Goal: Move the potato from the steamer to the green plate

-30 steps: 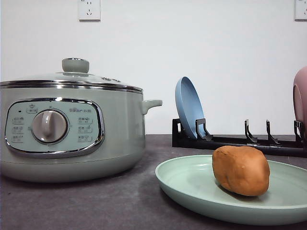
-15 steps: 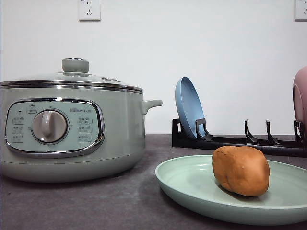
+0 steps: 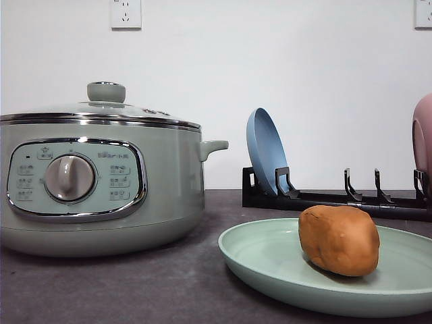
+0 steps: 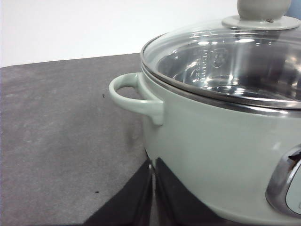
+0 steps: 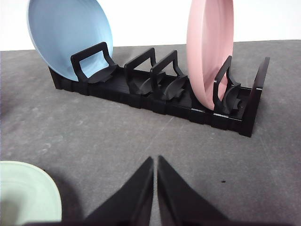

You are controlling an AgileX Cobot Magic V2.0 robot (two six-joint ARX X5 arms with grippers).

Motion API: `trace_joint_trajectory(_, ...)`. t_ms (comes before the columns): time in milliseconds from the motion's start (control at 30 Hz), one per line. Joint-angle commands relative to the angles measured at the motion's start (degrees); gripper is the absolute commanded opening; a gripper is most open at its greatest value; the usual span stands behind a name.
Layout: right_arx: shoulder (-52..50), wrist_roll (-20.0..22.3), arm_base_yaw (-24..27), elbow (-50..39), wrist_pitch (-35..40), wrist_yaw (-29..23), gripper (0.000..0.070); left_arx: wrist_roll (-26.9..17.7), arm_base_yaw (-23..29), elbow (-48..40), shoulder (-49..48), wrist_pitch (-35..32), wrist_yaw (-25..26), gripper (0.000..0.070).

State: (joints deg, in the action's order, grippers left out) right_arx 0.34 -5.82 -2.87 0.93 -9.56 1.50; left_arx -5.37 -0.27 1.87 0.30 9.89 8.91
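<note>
Potato (image 3: 339, 240) on the green plate (image 3: 270, 260), a bit right of the middle, in the front view. Big steamer (image 3: 101, 182) to the left of the plate, lid (image 3: 101, 108) on, knob (image 3: 69, 177) facing front, standing on the dark table (image 3: 135, 290). Behind the plate, black rack (image 3: 331, 198) with a blue plate (image 3: 264, 150) standing up at its left end and a pink plate (image 3: 423, 142) at the right edge. Two wall sockets (image 3: 125, 13) up high.

Left wrist view: steamer (image 4: 207, 136) very near, with a clear glass lid (image 4: 235, 56) and shiny metal inside. Side handle (image 4: 134, 96) sticking out over the gray table (image 4: 61, 136). Left claw (image 4: 153, 200) low beside the pot wall, black fingers pressed together, nothing between them.

Right wrist view: right claw (image 5: 155, 193) over the table (image 5: 94, 132), fingers closed to a thin slit, holding nothing. Rack (image 5: 160, 92) ahead, blue plate (image 5: 70, 35) at one end, pink plate (image 5: 209, 49) near the other end. Edge of the green plate (image 5: 26, 195) in the corner beside the claw.
</note>
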Motion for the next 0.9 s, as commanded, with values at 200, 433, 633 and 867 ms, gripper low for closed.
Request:
trace_joint_trajectory(200, -0.1, -0.1, 0.0, -0.3, 0.7, 0.0, 0.0001, 0.1, 0.1, -1.2, -0.1, 0.4, -0.1, 0.0002)
trace_joint_trajectory(433, -0.1, -0.1, 0.1, -0.3, 0.7, 0.0, 0.0001, 0.1, 0.1, -1.2, -0.1, 0.4, -0.1, 0.0002)
trace_joint_trajectory(633, -0.1, -0.1, 0.1, -0.3, 0.7, 0.0, 0.0001, 0.1, 0.1, -1.2, -0.1, 0.4, -0.1, 0.0002)
trace_joint_trajectory(867, -0.1, -0.1, 0.1, -0.3, 0.7, 0.0, 0.0001, 0.1, 0.1, -1.2, -0.1, 0.4, -0.1, 0.0002)
